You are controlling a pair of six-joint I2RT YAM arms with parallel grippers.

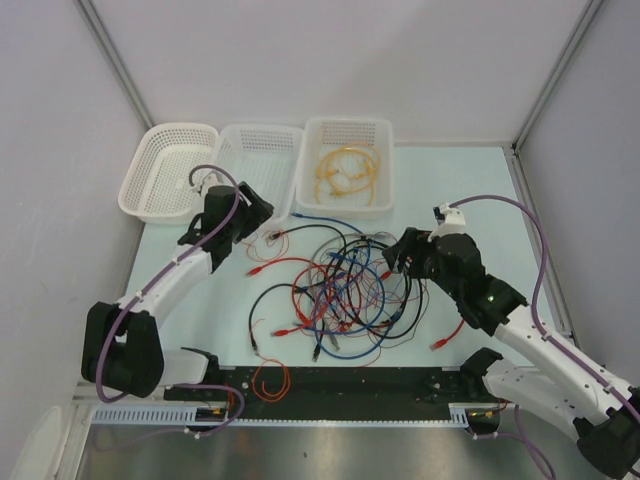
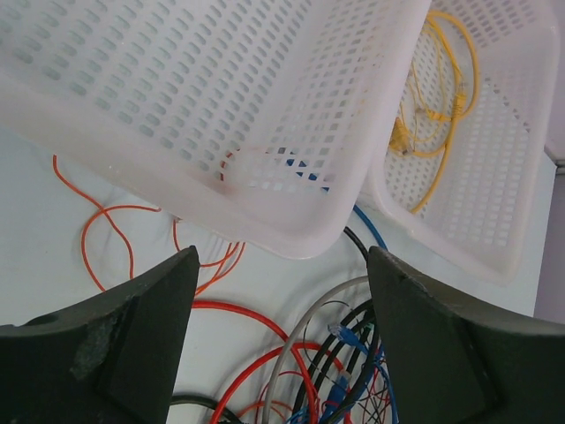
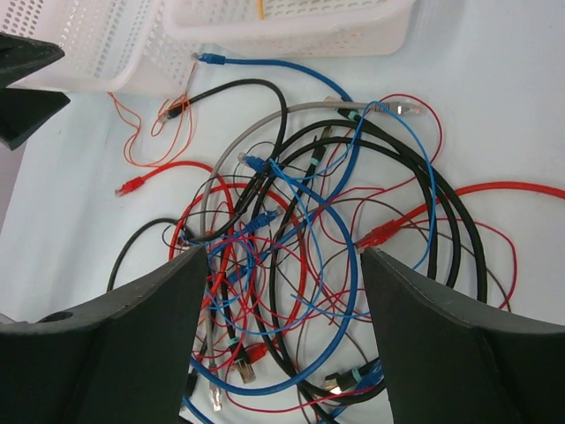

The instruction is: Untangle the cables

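Between left claw (image 1: 250, 216) and right claw (image 1: 394, 256), both released, we count one cable tangle (image 1: 340, 285); beyond them three baskets (image 1: 130, 186) (image 1: 258, 128) (image 1: 345, 121), one holding yellow cable (image 1: 345, 172).

The left arm (image 1: 180, 272) and the right arm (image 1: 545, 350) are white with big black joints. A thick purple hose (image 1: 500, 197) runs along each one. The fingers (image 2: 132, 353) are black, wide and smooth, and one has a scratched grey patch.

Cables (image 1: 345, 285) heaped mid-worktop (image 1: 460, 190); three baskets (image 1: 258, 130) in a row behind, the rightmost holding a coiled cable (image 1: 345, 170).
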